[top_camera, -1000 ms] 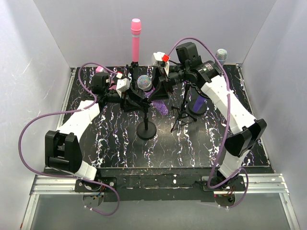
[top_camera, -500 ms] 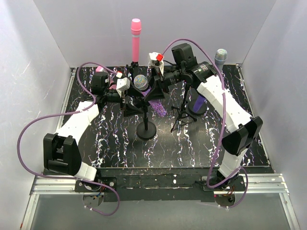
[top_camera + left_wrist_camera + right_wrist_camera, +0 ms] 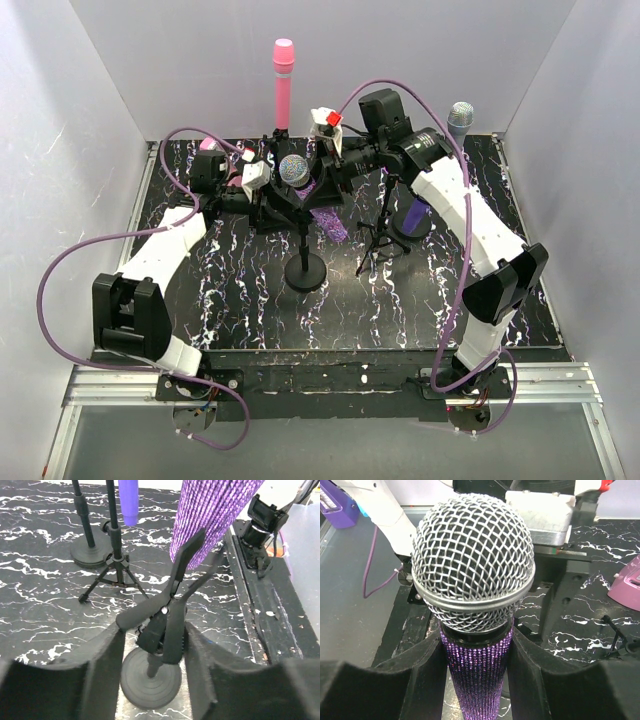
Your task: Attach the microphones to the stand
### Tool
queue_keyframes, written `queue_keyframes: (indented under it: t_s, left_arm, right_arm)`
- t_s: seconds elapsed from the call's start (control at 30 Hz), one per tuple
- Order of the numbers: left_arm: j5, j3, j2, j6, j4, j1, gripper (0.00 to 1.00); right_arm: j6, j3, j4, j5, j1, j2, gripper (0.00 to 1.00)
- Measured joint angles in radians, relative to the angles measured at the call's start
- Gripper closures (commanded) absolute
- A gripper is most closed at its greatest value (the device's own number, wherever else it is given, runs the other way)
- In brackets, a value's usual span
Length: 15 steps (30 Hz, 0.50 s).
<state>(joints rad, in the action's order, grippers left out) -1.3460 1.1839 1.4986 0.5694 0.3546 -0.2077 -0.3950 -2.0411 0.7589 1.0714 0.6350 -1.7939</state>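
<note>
My right gripper (image 3: pixel 476 665) is shut on the glittery purple microphone (image 3: pixel 472 560) just under its silver mesh head; in the top view that microphone (image 3: pixel 294 170) tilts over the middle stand (image 3: pixel 304 270). In the left wrist view the microphone's glittery body (image 3: pixel 210 510) lies behind the upper prongs of the stand's clip (image 3: pixel 172 615). My left gripper (image 3: pixel 152 640) is shut on the clip's two handles, and both fingers touch them. A pink microphone (image 3: pixel 283 85) stands upright on a stand at the back. A purple microphone with a grey head (image 3: pixel 460 115) stands at the right, partly hidden by my right arm.
A small black tripod stand (image 3: pixel 375 240) stands just right of the middle stand, next to the round base (image 3: pixel 410 228) under the purple microphone. A pink wedge-shaped box (image 3: pixel 208 145) lies at the back left. White walls close in three sides.
My right gripper has carried the glittery microphone a little left and back, near the clip. The left arm has barely shifted at the clip.
</note>
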Motion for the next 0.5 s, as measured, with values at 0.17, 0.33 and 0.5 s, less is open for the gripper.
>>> queue_keyframes:
  t_s: [0.17, 0.33, 0.5]
  left_arm:
    - [-0.012, 0.003, 0.005, -0.013, 0.035, 0.003, 0.96]
    - [-0.023, 0.003, 0.005, -0.018, 0.038, 0.003, 0.81]
    - [-0.017, 0.003, 0.005, -0.031, 0.029, 0.003, 0.37]
  right_arm:
    - [0.008, -0.014, -0.005, 0.000, 0.000, -0.001, 0.99]
    - [0.032, -0.014, -0.009, -0.001, 0.002, -0.010, 0.99]
    - [0.051, -0.014, -0.012, -0.018, 0.007, -0.015, 0.99]
